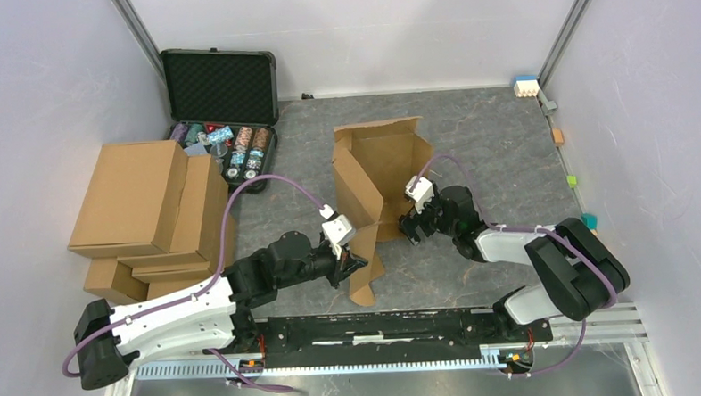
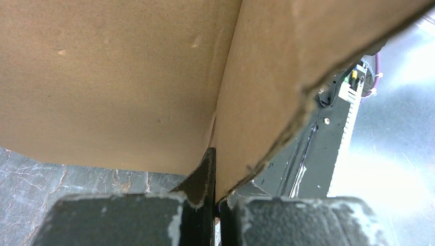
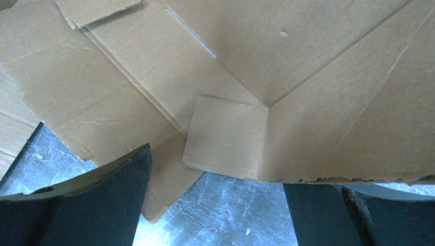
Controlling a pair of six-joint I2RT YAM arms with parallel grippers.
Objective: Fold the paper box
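Clamped the left gripper on a near flap of the box, apparently to hold it standing at the table's middle. Set the right gripper wide by its inner wall, probably to press a crease.

- Seen from above, the left gripper's fingertips show at the edge of the paper box's near flap.
- In the left wrist view, the cardboard runs off three edges.
- The round bits in the black case are poker chips.

Stacked cartons sit beside an open black case.
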